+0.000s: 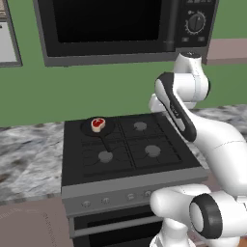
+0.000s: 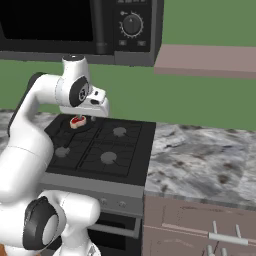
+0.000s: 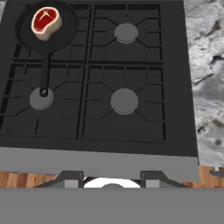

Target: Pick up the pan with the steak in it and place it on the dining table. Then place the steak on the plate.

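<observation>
Pan [image 3: 47, 30] with steak [image 3: 45, 20] on rear-left burner, well apart from raised hand [image 3: 112, 177] (fingers parted, empty)

Flat even rendered light, no glare; faint soft shadows, slightly blurry low-resolution textures

- No readable text, brand or number anywhere.
- The microwave [image 1: 120, 29] dial [image 1: 196, 21] has tick marks around it, too small to read.
- The stove [image 3: 100, 78] knobs [image 1: 118, 198] carry no legible signs.

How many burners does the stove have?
4. The back-left one lies hidden under the pan holding the steak; the pan's handle reaches over the front-left; back-right and front-right sit bare.
</observation>
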